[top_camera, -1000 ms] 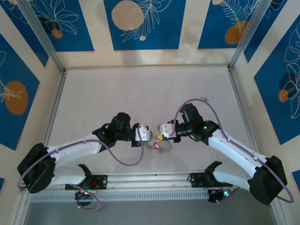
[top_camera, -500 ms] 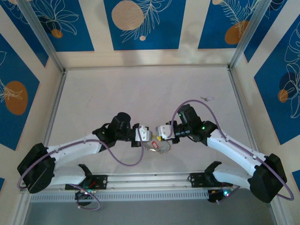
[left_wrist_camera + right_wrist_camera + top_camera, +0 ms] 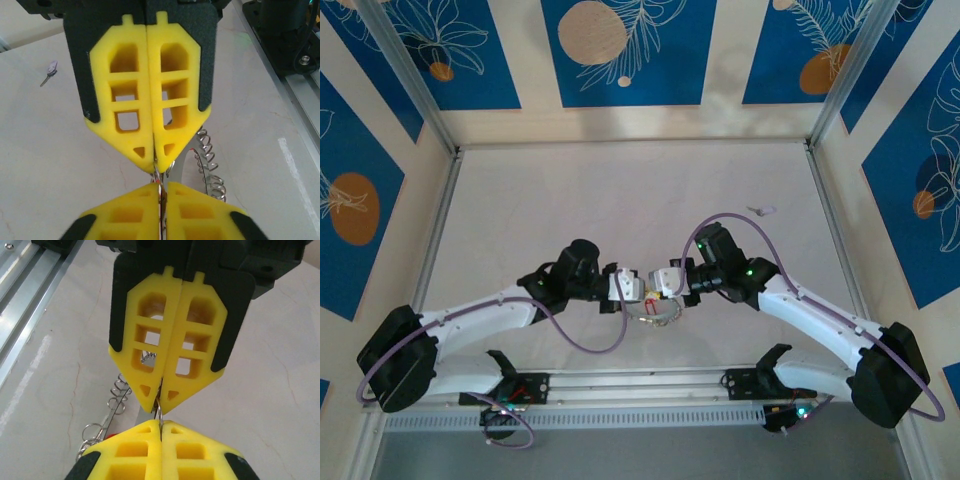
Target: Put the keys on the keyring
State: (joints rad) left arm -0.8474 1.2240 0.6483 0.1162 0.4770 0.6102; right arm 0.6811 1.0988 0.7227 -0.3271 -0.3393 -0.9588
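From above, we see the left gripper (image 3: 638, 290) and the right gripper (image 3: 657, 288) meeting tip to tip near the middle of the table (image 3: 620, 190), just beyond the near rail (image 3: 640, 383). The keyring (image 3: 660, 313) sits under them, half hidden by the fingers. Wide table surface stretches to the far wall, and a stray key (image 3: 760, 210) lies far right, well apart.

On the left wrist, the left gripper (image 3: 161, 200), cut off at the bottom edge, has its pads pressed together on a reddish sliver (image 3: 161, 191). We cannot tell whether it is a key's tag. Opposite, the right gripper (image 3: 154, 162) is clamped on a silvery piece of the keyring (image 3: 207, 160), whose wire coils trail toward the rail (image 3: 300, 100).

On the right wrist, the right gripper (image 3: 161, 432) has its pads tight together on thin wire. The left gripper (image 3: 161, 392) pinches the same wire. The keyring's coils (image 3: 117, 392) hang toward the rail side, partly hidden.
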